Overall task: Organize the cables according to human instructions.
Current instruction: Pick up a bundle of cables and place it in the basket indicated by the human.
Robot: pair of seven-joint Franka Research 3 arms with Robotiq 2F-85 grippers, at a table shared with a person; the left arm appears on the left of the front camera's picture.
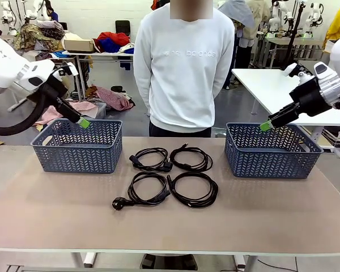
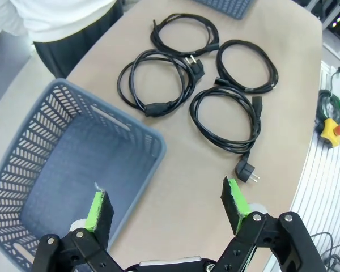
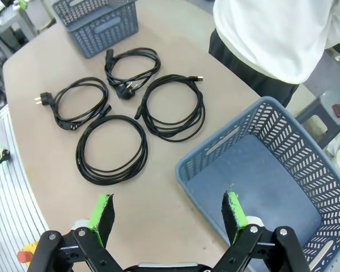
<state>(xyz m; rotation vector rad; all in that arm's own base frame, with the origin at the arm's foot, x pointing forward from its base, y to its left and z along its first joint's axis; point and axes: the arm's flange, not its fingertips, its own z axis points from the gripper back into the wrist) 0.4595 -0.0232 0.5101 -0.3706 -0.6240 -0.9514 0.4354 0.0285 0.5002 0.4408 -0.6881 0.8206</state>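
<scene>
Patience is called for first: no instruction can be read from the person (image 1: 181,73), whose hands are kept out of sight behind the back at the far side of the beige table (image 1: 56,209). The left gripper (image 1: 82,121) is held with its fingers spread wide over the inner rim of the empty blue-grey slatted plastic basket (image 1: 73,153) beneath it. The right gripper (image 1: 266,126), likewise spread and holding nothing, is poised over the rim of a matching blue-grey basket (image 1: 266,161). The four thin black coiled power cords (image 1: 166,166) lie well apart from both grippers, down and inward of each, between the baskets. Once a coil is pointed out, it is judged best taken by the nearer arm, with the fingers lowered astride one side of the ring so that all turns are pinched together. The loose black plug (image 2: 247,171) trailing from the coil nearest the left gripper should be watched, since it could catch on a basket rim during the lift.
</scene>
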